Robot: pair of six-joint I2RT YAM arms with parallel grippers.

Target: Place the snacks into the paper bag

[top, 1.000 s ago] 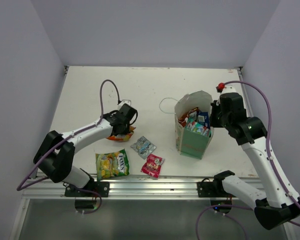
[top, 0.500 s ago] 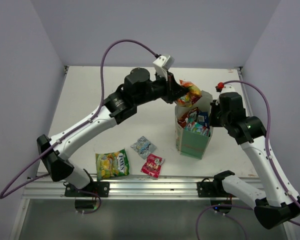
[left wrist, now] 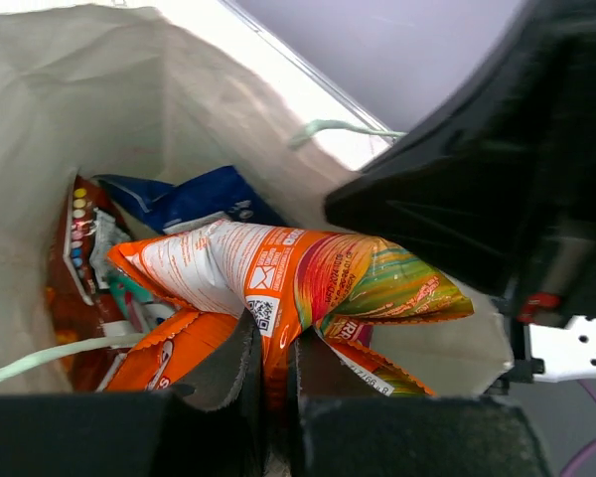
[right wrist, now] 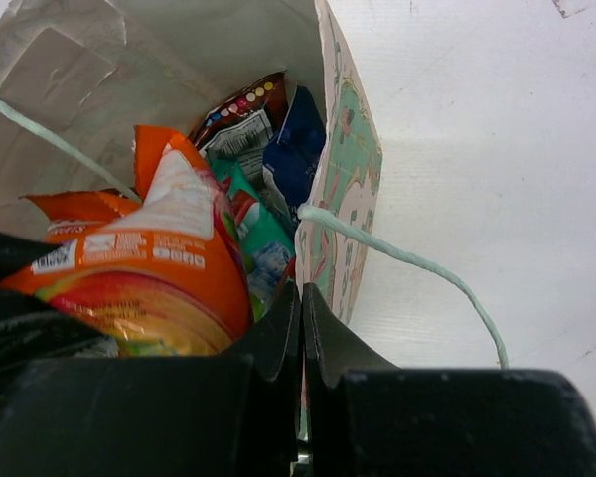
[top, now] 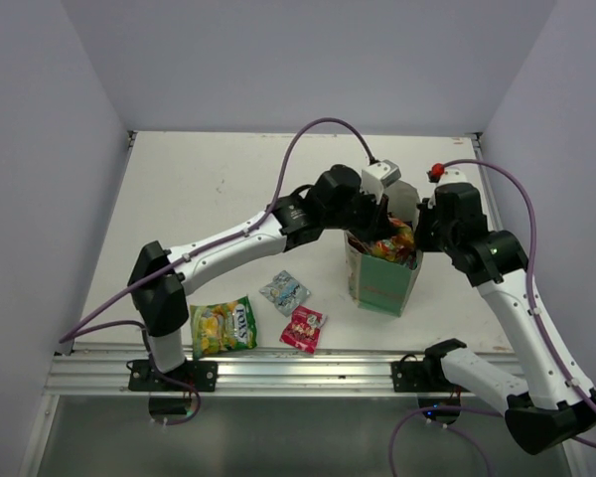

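**Orange packet [left wrist: 308, 278] held in the mouth of the paper bag [top: 382, 283]**

My left gripper [left wrist: 273, 368] is reached across the table [top: 199, 189] and sits over the open top of the bag. Its jaws are nearly together, pinching the lower edge of the orange packet, which hangs crumpled just inside the opening, above the packets already there. On the left wrist camera I can make out a blue packet [left wrist: 194, 199] beneath it against the far wall. The right wrist camera also shows a green packet [right wrist: 263, 238] next to the blue one.

My right gripper [right wrist: 301, 308] is on the bag's right side, fingers pressed fully together on the printed wall at the rim, with a pale string handle [right wrist: 407, 258] looping out beside it. The bag stands upright at the right of the table.

Three packets lie on the table near the front edge, well apart from the bag: a yellow-green packet [top: 223, 326], a silvery packet [top: 284, 291] and a pink packet [top: 304, 328].
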